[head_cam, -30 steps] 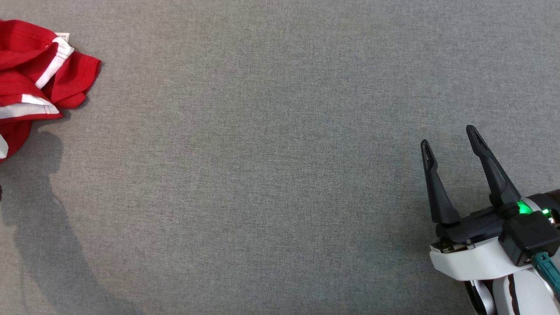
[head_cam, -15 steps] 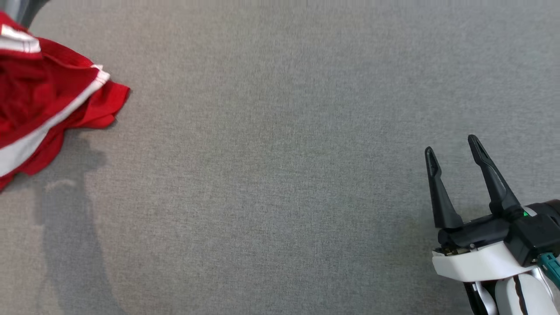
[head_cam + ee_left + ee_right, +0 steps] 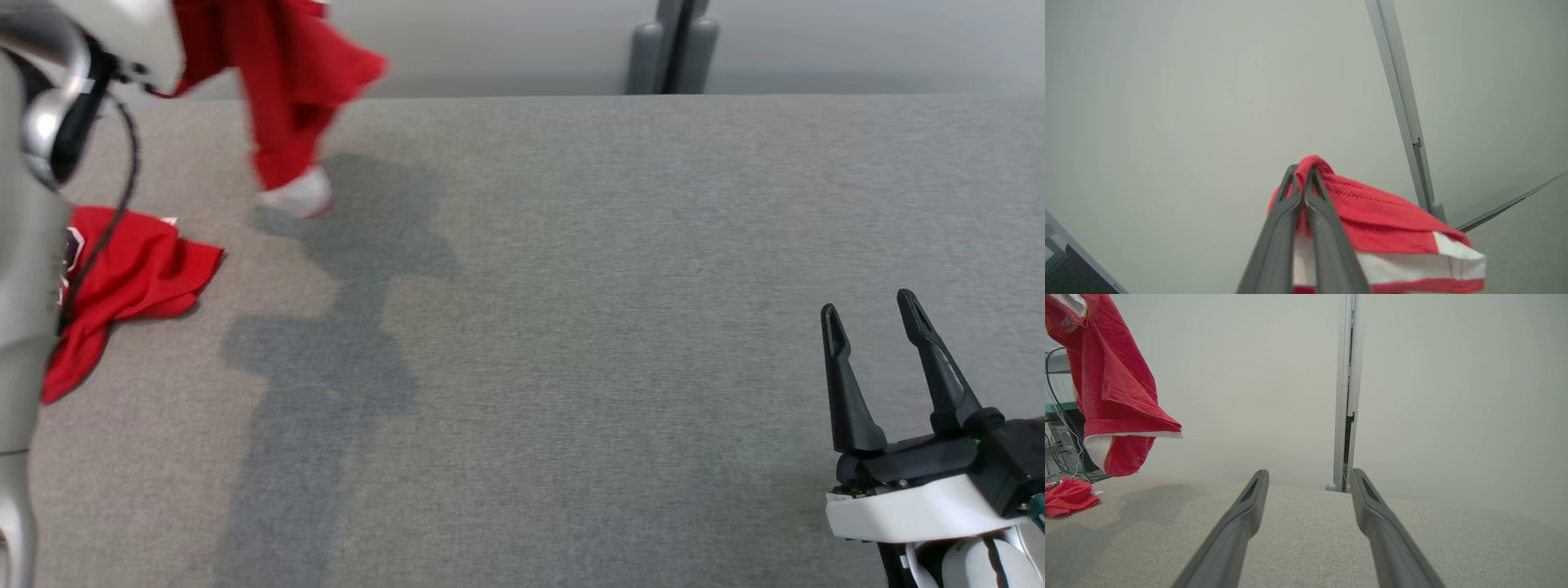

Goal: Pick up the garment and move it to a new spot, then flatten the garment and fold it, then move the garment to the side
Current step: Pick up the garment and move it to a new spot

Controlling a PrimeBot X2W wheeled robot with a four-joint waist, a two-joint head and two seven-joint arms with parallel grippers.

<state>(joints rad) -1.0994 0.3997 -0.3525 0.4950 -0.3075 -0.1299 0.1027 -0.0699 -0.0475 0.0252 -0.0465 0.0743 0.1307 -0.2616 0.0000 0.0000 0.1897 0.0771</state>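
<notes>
Dangling garment (image 3: 1372,220) inside left claw (image 3: 1302,172)

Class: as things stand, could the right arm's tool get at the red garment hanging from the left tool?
Probably yes, but it is a long reach. The right tool stands open low on the right; the red garment hangs far left from the shut left tool, with bare grey table between.

Grey fabric tabletop (image 3: 620,327) stretching wide; red cloth heap (image 3: 155,269) lying crumpled at left; grey post (image 3: 647,57) standing behind.
</notes>
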